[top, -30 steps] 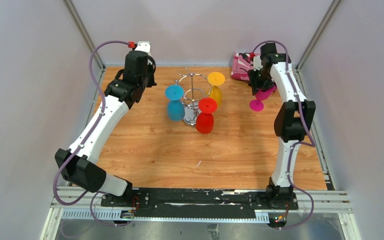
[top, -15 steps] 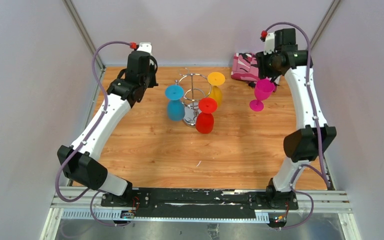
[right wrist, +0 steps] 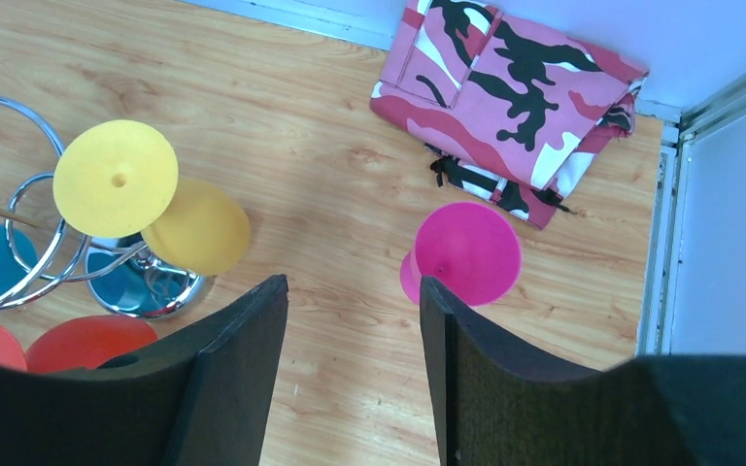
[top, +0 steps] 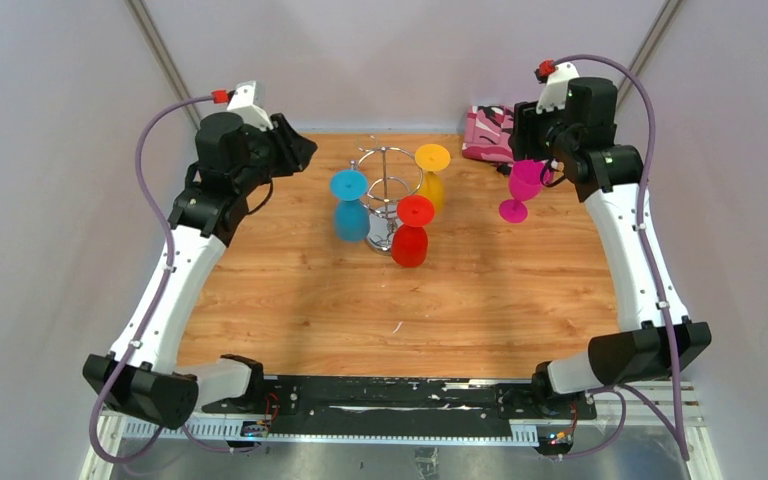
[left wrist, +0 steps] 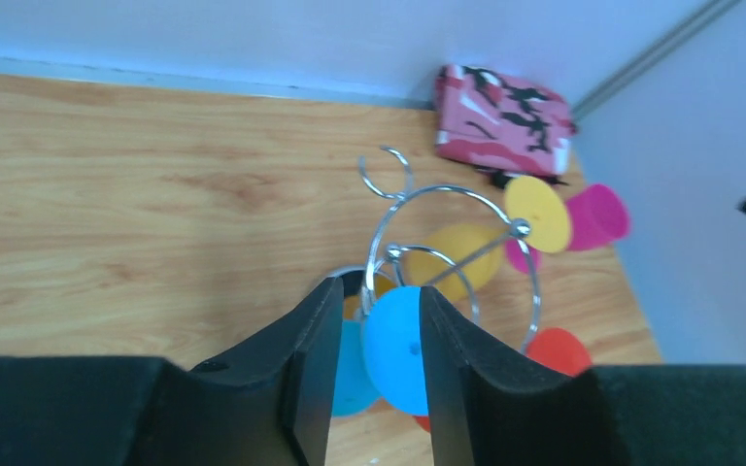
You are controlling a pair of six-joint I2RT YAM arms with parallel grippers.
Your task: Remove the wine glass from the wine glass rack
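The chrome wine glass rack [top: 386, 196] stands mid-table at the back. A blue glass [top: 348, 206], a red glass [top: 412, 232] and a yellow glass [top: 432, 176] hang upside down from its hooks. A pink wine glass [top: 520, 189] stands upright on the table to the right of the rack, also in the right wrist view [right wrist: 467, 254]. My right gripper [top: 526, 135] [right wrist: 352, 286] is open and empty, above and behind the pink glass. My left gripper [top: 298, 150] [left wrist: 379, 291] is open and empty, left of the rack, with the blue glass's foot [left wrist: 398, 340] seen beyond its fingers.
A pink camouflage pouch [top: 485, 132] lies at the back right corner, close behind the pink glass. Walls and metal frame posts enclose the wooden table [top: 360, 300] on three sides. The rack's mirrored base [right wrist: 148, 287] sits under the hanging glasses.
My right gripper has let go of the pink glass and drawn up and back; the glass stays standing on the table. My left arm has risen a little and turned, staying beside the rack.
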